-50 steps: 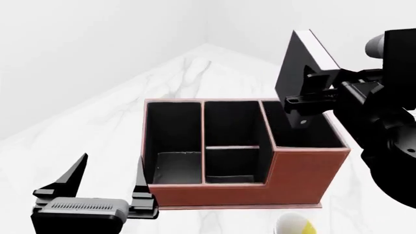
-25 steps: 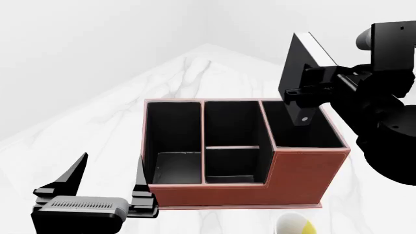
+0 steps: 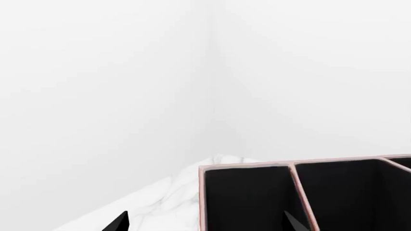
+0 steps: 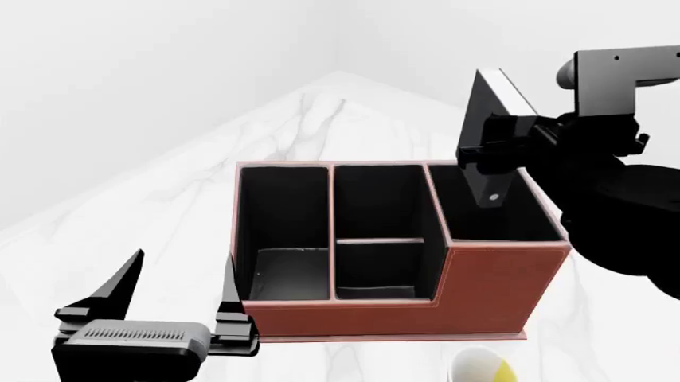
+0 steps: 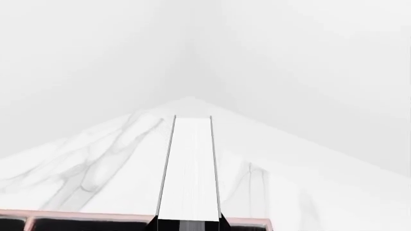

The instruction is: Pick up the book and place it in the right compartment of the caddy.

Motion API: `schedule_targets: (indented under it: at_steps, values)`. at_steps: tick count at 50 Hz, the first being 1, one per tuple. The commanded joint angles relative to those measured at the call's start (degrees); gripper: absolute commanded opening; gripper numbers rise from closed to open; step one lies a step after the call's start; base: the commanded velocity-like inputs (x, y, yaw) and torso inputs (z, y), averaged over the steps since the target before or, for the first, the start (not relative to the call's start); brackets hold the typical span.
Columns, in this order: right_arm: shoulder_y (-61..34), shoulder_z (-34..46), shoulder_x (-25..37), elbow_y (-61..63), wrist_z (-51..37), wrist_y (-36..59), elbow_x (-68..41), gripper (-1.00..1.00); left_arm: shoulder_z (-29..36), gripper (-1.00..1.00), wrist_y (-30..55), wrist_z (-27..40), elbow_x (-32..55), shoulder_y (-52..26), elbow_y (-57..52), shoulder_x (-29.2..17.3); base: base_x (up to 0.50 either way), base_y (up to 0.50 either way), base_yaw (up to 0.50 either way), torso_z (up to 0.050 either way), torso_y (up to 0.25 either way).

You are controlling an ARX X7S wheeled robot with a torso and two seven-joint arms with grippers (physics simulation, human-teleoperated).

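Only our head view shows the mug (image 4: 480,368); our right gripper (image 4: 499,151) clenches the book (image 4: 483,111) above the caddy (image 4: 425,310), left gripper (image 4: 175,290) released.

From my seat the desk (image 4: 159,199) reads as polished white marble with soft grey veins, smooth and faintly shiny, while the caddy (image 4: 499,294) on it looks like matt reddish-brown leather with pale trim along its edges and a flat black lining inside. The book (image 4: 480,111) has a plain matt black cover and clean white paper edges, and the right pincer (image 4: 491,159) on it looks like dull black plastic. The left pincer (image 4: 175,298) has the same matt black finish, with a ribbed grey strip on its body.
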State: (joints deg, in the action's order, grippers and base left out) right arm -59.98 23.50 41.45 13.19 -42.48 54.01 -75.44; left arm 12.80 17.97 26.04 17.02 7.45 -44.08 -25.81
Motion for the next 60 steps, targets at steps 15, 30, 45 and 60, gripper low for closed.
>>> schedule_targets:
  at_steps: [15, 30, 45, 60]
  values:
    - [0.41, 0.27, -0.59, -2.82, 2.42, -1.62, 5.34, -1.0, 0.31, 1.0, -0.42, 0.22, 0.09, -0.14, 0.65, -0.18, 0.0, 0.0, 0.0, 0.001, 0.002]
    - [1.82, 0.61, -0.53, -3.31, 3.18, -2.67, 6.04, -1.0, 0.45, 1.0, -0.51, 0.46, 0.1, -0.09, 0.47, -0.39, 0.0, 0.0, 0.0, 0.0, 0.001]
    - [2.8, 0.66, -0.18, -2.96, 3.48, -3.11, 5.95, -1.0, 0.62, 1.0, -0.55, 0.67, 0.19, -0.11, 0.5, -0.54, 0.0, 0.0, 0.0, 0.0, 0.001]
    - [4.45, 1.17, -0.06, -3.06, 4.36, -3.93, 6.4, -1.0, 0.69, 1.0, -0.65, 0.81, 0.3, -0.2, 0.63, -0.7, 0.0, 0.0, 0.0, 0.001, 0.002]
